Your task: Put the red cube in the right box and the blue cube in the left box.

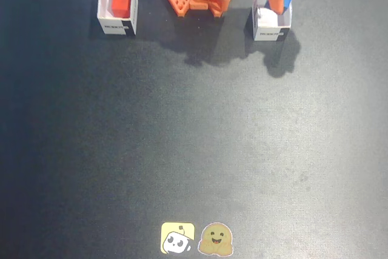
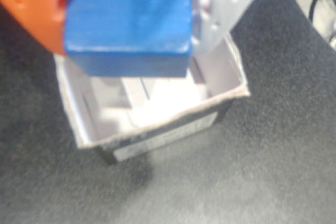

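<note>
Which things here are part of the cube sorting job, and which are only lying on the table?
Job: red cube, already in one white box; blue cube, held by the hand above the other white box.

Lying about: two cartoon stickers near the bottom edge of the fixed view; black cables.

Light fell from above and behind the arm in the fixed view, throwing soft shadows forward onto the dark desk. The corners dimmed; the middle looked paler and grainy. The wrist view was blurred, with the blue cube soft-edged and the white box washed out.
</note>
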Tool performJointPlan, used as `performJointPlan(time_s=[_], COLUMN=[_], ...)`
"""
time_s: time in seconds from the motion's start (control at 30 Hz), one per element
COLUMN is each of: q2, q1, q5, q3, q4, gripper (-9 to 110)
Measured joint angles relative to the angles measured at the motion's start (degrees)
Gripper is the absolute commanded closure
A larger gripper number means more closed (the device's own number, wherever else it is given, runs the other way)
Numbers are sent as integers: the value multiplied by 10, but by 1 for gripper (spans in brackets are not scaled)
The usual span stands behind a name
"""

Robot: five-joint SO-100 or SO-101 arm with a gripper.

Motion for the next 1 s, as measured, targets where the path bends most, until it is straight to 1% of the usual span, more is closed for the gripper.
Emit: performJointPlan(time_s=[0.23,0.33,0.43,0.57,0.7,0.9,1.0], q2=[28,46,51,48,34,41,40], q1=[2,2,2,10,32,31,54], q5=[2,-1,0,3,4,5,5], q3=[12,22,23,23,23,20,1], q4=[0,0,0,0,0,-2,-2], gripper=[81,81,87,101,101,101,101])
